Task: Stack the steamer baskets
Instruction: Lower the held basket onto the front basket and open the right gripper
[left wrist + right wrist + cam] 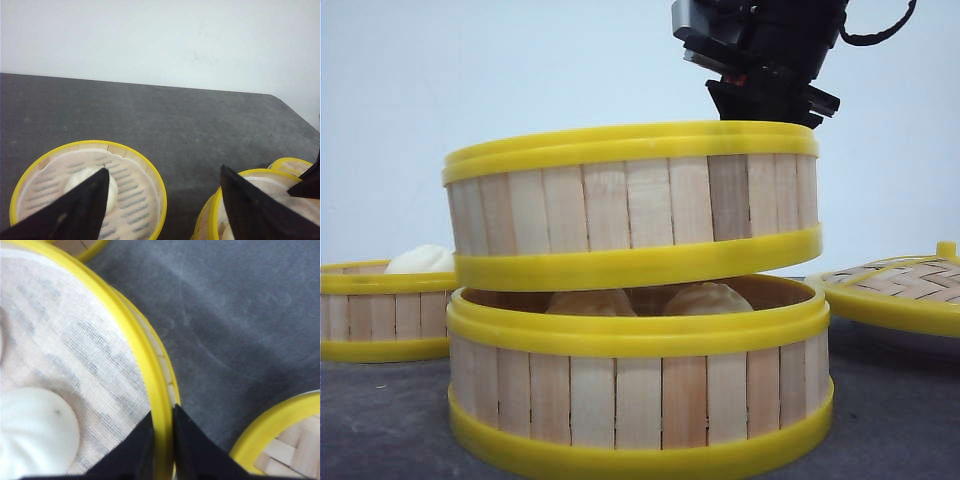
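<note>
My right gripper (767,102) is shut on the far rim of a steamer basket (630,205) and holds it, slightly tilted, just above a second steamer basket (640,400) that has buns inside. In the right wrist view the gripper (162,412) pinches the yellow rim of the held basket (75,340), which has a white cloth lining and a white bun (35,425). A third steamer basket (380,312) with a bun stands at the back left. My left gripper (164,169) hangs open above the table between that basket (132,195) and the stack (212,209).
A flat woven lid (905,285) with a yellow rim lies to the right of the stack, also seen as the lid (285,437) in the right wrist view. The table top (190,125) is dark grey, with a pale wall behind it.
</note>
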### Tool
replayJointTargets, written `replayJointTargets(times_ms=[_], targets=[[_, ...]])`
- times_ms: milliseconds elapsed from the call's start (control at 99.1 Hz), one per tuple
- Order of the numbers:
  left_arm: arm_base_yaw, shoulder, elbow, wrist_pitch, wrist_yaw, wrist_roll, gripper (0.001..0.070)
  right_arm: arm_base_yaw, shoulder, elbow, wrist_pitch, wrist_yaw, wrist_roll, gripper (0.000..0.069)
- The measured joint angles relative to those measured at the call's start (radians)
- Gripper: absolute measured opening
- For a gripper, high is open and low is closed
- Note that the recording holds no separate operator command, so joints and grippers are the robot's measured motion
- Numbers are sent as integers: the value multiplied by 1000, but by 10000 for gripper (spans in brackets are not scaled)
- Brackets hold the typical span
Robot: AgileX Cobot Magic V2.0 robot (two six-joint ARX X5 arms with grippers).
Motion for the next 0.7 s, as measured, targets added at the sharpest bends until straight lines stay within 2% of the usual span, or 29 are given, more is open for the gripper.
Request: replayJointTargets(times_ms=[282,696], targets=[[0,0,0,0,0,4,427,20,0,-74,25,1,10,29],[0,0,0,0,0,7,427,21,0,-80,30,64,17,26]])
